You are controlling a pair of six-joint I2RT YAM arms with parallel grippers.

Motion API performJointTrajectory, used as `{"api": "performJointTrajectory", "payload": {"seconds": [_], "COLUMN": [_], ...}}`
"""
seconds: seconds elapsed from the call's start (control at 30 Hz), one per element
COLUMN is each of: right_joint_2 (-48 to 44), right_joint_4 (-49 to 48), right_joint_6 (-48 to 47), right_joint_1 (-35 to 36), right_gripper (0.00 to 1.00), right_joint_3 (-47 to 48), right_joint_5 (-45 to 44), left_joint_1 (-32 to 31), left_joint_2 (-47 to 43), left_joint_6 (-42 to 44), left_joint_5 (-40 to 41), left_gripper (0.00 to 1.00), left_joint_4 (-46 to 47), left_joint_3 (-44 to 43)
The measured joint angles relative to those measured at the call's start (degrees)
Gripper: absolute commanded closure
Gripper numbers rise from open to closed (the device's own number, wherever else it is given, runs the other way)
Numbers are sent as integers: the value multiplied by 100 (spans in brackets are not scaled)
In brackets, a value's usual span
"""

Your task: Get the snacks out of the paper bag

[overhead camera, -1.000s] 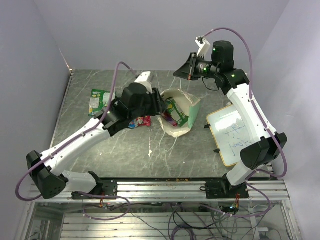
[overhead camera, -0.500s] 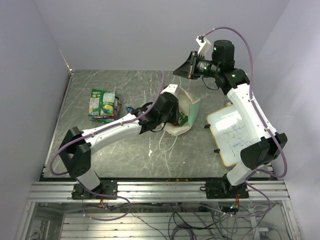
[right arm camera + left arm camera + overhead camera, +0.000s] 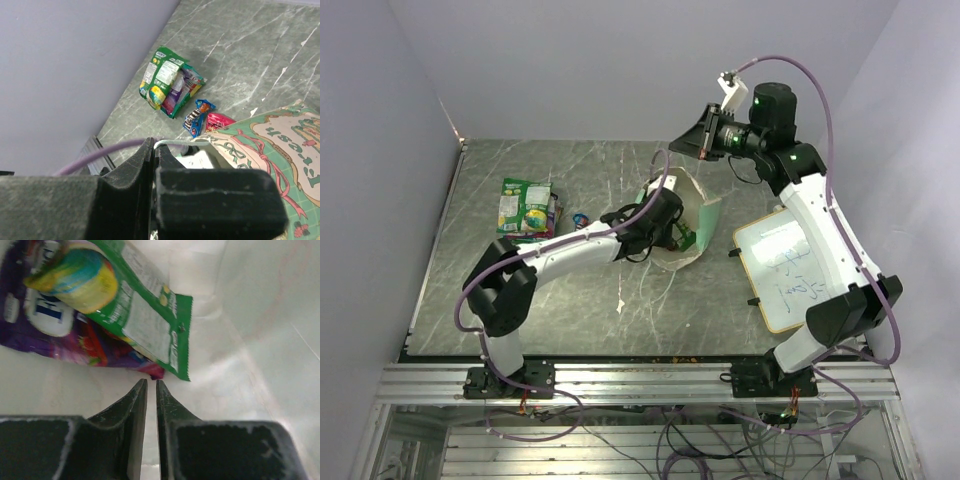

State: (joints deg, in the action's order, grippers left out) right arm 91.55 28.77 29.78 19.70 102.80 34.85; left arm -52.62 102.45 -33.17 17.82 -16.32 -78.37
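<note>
Left gripper [image 3: 151, 382]: jaws at a slit, empty, inside the paper bag [image 3: 260, 315], just short of the purple candy bag [image 3: 65, 342] with the green candy bag [image 3: 145, 315] atop it. Right gripper [image 3: 154, 146] pinches the string handle [image 3: 175, 143]. Packets likely light, slick and crinkly: take a flat sealed edge.

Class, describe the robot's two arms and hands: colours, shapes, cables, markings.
The left arm and right arm have white links, black joints and looping purple cables. The right arm carries green lights. Left hand and right hand have dark, wedge-shaped fingers.
</note>
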Motion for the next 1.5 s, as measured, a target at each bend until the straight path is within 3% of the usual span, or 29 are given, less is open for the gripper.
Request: {"api": "performJointTrajectory", "payload": {"seconds": [0.23, 0.5, 0.7, 1.2, 1.5], "right_joint_2": [-282, -291, -289, -245, -205], "right_joint_4": [17, 11, 11, 22, 39], "right_joint_6": [-4, 0, -2, -7, -48], "right_joint_1": [0, 0, 0, 0, 0], "right_gripper": [100, 100, 100, 100, 100], "right_joint_3": [-184, -328, -323, -264, -214], "right_joint_5": [-127, -125, -129, -129, -170], "left_joint_1": [407, 686, 597, 332, 332], "left_joint_2": [131, 181, 173, 424, 870], "left_joint_6": [142, 291, -61, -686, -715], "left_joint_5": [-11, -136, -299, 417, 643], "left_gripper": [77, 64, 54, 47, 49], "left_joint_4": [-9, -22, 225, 282, 286], "left_joint_3": [-232, -361, -219, -223, -474]}}
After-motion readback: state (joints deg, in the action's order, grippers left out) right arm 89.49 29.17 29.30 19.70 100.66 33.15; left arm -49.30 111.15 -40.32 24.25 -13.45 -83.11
